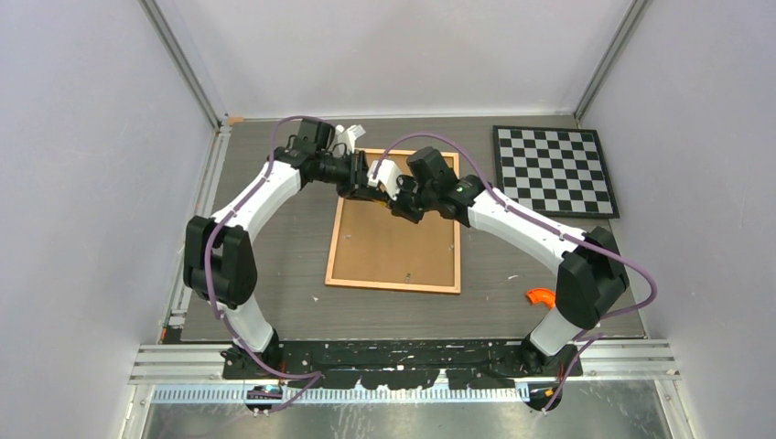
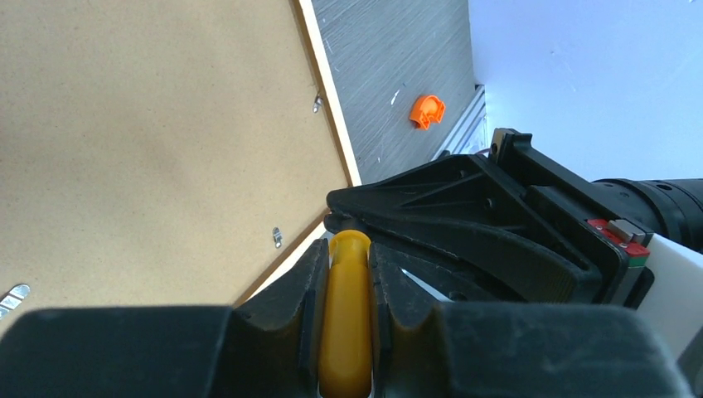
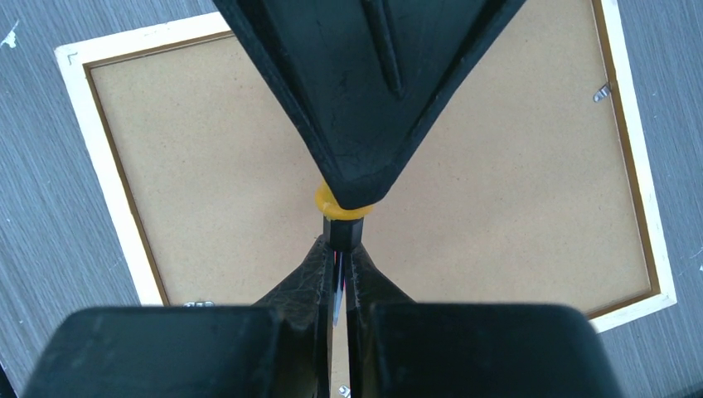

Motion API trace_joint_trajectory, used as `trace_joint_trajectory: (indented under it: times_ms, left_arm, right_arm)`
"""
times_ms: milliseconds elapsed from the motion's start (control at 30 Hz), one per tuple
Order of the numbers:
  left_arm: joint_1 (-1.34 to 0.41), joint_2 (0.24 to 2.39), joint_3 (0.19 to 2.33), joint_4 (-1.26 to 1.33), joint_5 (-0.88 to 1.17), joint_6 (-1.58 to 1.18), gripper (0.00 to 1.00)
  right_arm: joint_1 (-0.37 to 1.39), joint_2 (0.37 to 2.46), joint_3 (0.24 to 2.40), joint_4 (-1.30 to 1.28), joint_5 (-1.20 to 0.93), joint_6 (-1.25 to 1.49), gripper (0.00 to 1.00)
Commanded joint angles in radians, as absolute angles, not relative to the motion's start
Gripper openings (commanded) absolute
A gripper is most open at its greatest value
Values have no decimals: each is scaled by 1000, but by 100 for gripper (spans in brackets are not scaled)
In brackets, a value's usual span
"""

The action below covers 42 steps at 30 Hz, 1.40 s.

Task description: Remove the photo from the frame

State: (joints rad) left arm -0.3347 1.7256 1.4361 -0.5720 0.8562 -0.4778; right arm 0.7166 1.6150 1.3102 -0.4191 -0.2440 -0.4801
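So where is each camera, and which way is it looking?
Top external: above and behind the bases, looking down; shows both arms, the back-up frame, the checkerboard.
Left wrist: looks along the left gripper, shut on a yellow-handled tool, towards the right gripper.
Right wrist: looks down past the right gripper at the frame's back.
Shared: both wrist views show that tool and the frame.

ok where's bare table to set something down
Bare table left of the frame, and the strip between frame and checkerboard. Near strip too, bar the orange piece. Crowded over the frame's far edge, where left pincer and right pincer meet on a yellow-handled tool.
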Motion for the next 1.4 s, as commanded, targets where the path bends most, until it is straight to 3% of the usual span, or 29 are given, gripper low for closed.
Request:
trace_joint_trajectory:
  times_ms: [0, 233, 367, 533, 700, 1033, 1367]
  left_arm:
    - [-333, 1703, 1446, -554, 856, -470, 0]
    - [-250, 1650, 1470, -584, 672, -312, 0]
    - [-247, 1682, 1572, -681, 509, -75, 0]
    - [-250, 1765, 1693, -738, 363, 119, 0]
    - [-273, 1831, 1748, -682, 245, 220, 0]
    - [-322, 1964, 1838, -659, 129, 376, 0]
    - [-334, 2019, 1874, -666, 113, 394, 0]
  right_arm:
    - [721, 1586, 1315, -376, -222, -473, 7]
    - [633, 1584, 1359, -506, -210, -305, 69]
    - [486, 1616, 1408, -565, -340, -166, 85]
    - [336, 1684, 1455, -651, -389, -64, 87]
    - [254, 1752, 1463, -673, -290, 81, 84]
    - [242, 1856, 1462, -660, -147, 200, 76]
    - [242, 1971, 1482, -621, -156, 252, 65]
